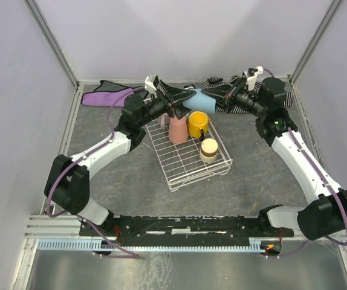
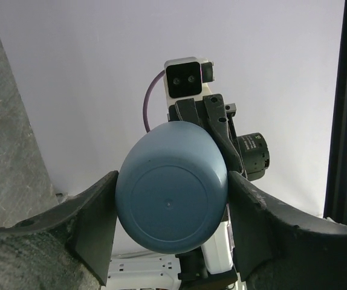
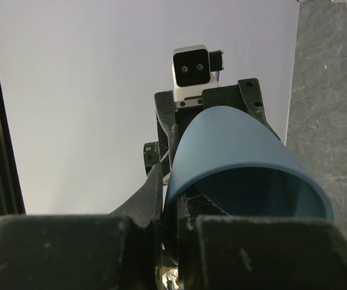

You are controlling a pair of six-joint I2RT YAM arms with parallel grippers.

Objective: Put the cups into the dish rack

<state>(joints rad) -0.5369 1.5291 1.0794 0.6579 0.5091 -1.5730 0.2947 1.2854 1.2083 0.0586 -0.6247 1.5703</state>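
Handing blue cup (image 2: 172,202) across, R to L

Nearest me is the dish rack (image 1: 188,172), sitting at an angle mid-table. It holds a cream cup (image 1: 208,147) at its near end, w/ a yellow mug (image 1: 197,124) and a pink cup (image 1: 178,130) further back.

Above the rack's far end, the blue cup hangs in the air on its side btwn my two arms. My right gripper (image 3: 170,226) has its fingers pressed together on the rim, one inside the mouth and one outside, pinching the wall. My left gripper (image 1: 184,100) comes in from the other side, fingers spread astride the cup's closed base. The pads (image 2: 101,223) look right up against both sides, but I can't tell if they're squeezing yet.

This looks like a mid-air handover, so here's how I'd do it well:
- Centre the L fingers on the cup body, not on the rounded bottom edge, where they could slide off.
- Close L until it's firm before R lets go. Both letting go at once means a drop onto the cups below.
- Open R just enough to clear the wall, then back out straight along the cup's axis so the inner finger doesn't drag the rim.
- Aim for the bare wire at the rack's near-left part.

Furthest back are a purple cloth (image 1: 104,96) and a striped cloth (image 1: 212,81). Neither is part of the job.
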